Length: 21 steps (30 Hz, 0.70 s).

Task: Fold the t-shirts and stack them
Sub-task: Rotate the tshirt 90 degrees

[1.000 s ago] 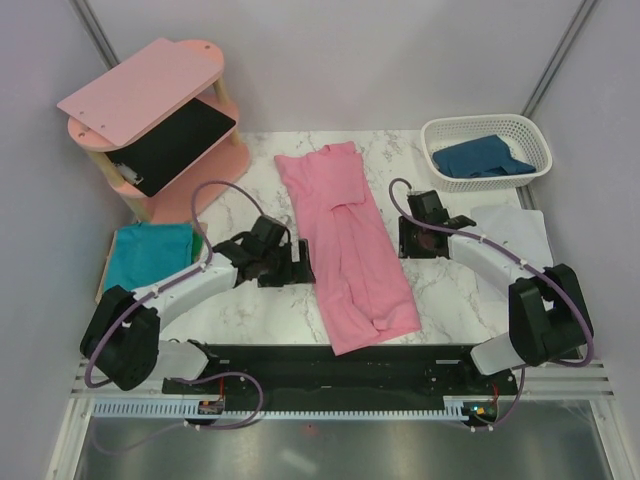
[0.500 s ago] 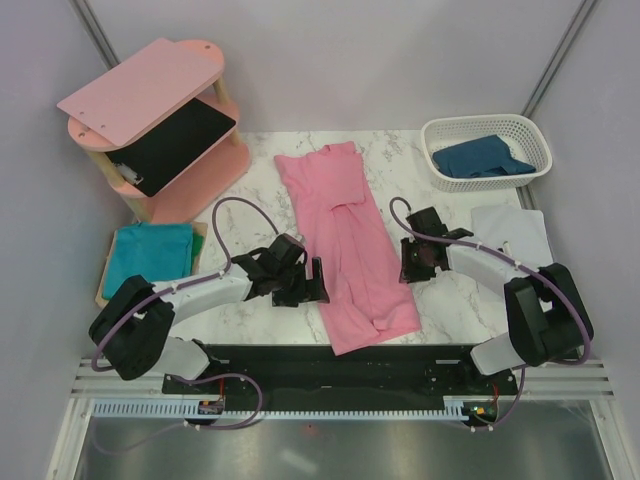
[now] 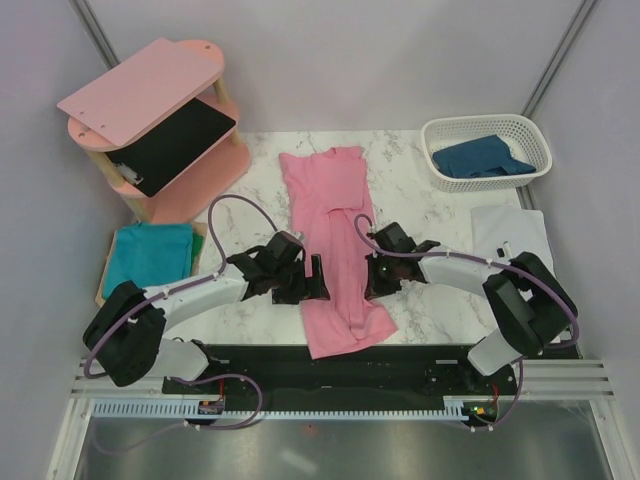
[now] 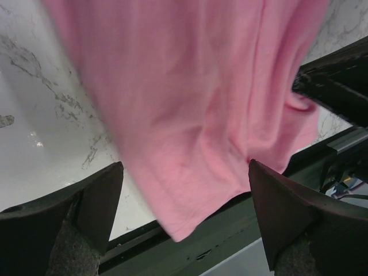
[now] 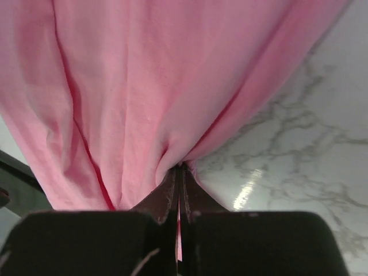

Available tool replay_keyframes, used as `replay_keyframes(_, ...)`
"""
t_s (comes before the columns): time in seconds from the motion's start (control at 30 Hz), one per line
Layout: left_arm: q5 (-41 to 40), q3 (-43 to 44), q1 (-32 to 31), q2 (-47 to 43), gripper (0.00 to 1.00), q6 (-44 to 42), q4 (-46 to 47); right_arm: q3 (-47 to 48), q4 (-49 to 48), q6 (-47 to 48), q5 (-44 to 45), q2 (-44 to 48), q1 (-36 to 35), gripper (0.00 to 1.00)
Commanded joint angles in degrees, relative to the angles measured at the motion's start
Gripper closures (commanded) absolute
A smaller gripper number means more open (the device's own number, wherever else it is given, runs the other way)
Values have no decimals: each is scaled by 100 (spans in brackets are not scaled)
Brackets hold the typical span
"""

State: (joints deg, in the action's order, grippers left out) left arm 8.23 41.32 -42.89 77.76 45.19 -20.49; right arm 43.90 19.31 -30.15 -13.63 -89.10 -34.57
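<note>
At mid-surface, lengthwise: light pink t-shirt (image 3: 334, 235), collar far, hem near and hanging past the near edge. Off to the left, on a wooden tray (image 3: 104, 276): teal t-shirt (image 3: 150, 255), lying flat. Far right, in a white basket (image 3: 487, 128): dark blue t-shirt (image 3: 480, 158), bunched, not yet folded.

Step in hand, by the look of it: narrowing the pink one by drawing its right edge leftward. Right jaws clenched on a pinch of that edge, cloth gathered into creases at the fingertips (image 5: 168, 194) in the right wrist view. Left jaws released, spread wide over the left edge near the hem, gripping nothing; touching the cloth or just above it, impossible to tell.

To do it well:
- Keep the pinch low, lifting only enough to clear the layer beneath.
- Carry straight across, parallel to the near edge, for a fold running true from collar to hem.
- Watch the overhanging hem, likely to drag and skew.
- Bring the left jaws down to pin the left edge before pulling further, or risk sliding the whole shirt leftward instead of folding it.
- Let go only after laying the carried edge flat.

Pose:
- Right arm (image 3: 460, 268): reaching low and leftward from its base, forearm close to the surface, wrist turned toward the shirt.
- Left arm (image 3: 195, 290): stretched rightward, equally low, wrist facing its partner across the cloth.
</note>
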Motion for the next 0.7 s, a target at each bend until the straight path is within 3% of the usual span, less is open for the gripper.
replay_keyframes(0.0, 249, 245, -44, -252, 4, 60, -7, 4, -15, -263, -44, -494, -331, 100)
replay_keyframes(0.13, 451, 227, -114, -235, 6, 122, 1, 31, 64, -263, 44, -425, -331, 98)
replay_keyframes(0.17, 460, 210, -175, -243, 6, 165, -7, 57, 125, -246, 131, -389, -331, 92)
replay_keyframes(0.2, 486, 201, -219, -278, 7, 192, 36, 49, 204, -246, 219, -328, -331, 76)
replay_keyframes(0.27, 539, 184, -385, -340, 8, 253, 106, 40, 318, -280, 553, -91, -331, 63)
replay_keyframes(0.3, 557, 157, -465, -357, 9, 280, 185, 31, 389, -298, 667, 14, -323, 52)
replay_keyframes(0.4, 680, 8, -711, -402, 18, 429, 668, 31, 529, -342, 1177, 498, -323, 35)
replay_keyframes(0.67, 654, 34, -1457, 125, 44, 815, 1144, 66, 837, -290, 1776, 1536, 11, 26)
